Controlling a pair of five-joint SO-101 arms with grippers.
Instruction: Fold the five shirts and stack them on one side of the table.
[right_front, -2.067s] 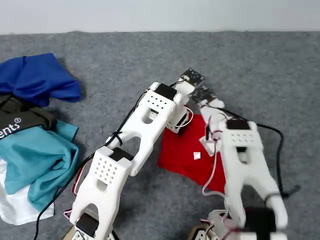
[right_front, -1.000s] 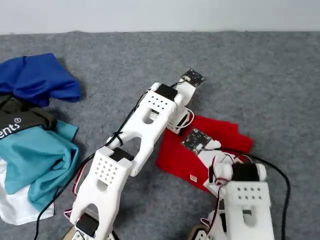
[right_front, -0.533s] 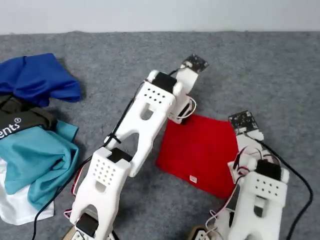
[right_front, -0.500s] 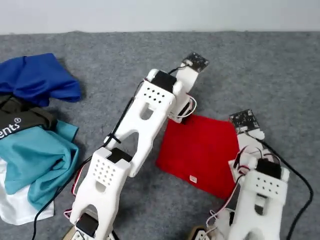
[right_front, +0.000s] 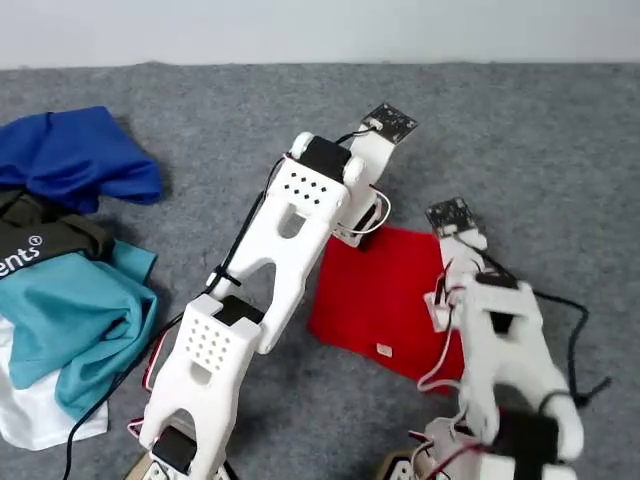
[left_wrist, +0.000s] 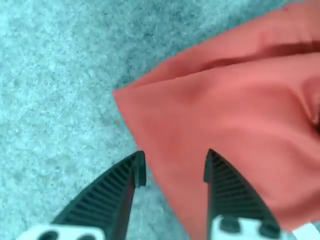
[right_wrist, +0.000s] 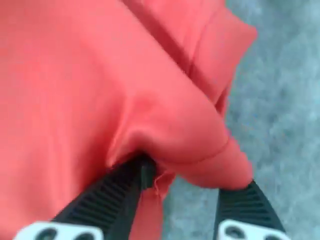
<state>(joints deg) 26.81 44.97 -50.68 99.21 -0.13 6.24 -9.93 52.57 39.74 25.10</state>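
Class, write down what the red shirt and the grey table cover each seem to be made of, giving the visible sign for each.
Red shirt: soft, matt cloth, knit or woven, possibly cotton; it folds and creases, and it shows a stitched hem.
Grey table cover: looks like felt or short-pile carpet; it is matt, with a fuzzy, speckled grain.

Red folded cloth shirt (right_front: 385, 290): centre-right on grey carpeted table (right_front: 560, 150). Left edge: blue crumpled shirt (right_front: 80, 155) far, teal crumpled shirt (right_front: 75, 320) near.

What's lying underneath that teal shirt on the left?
A white shirt pokes out beneath the teal shirt; a dark shirt seems tucked under its far edge. The rest underneath is covered.
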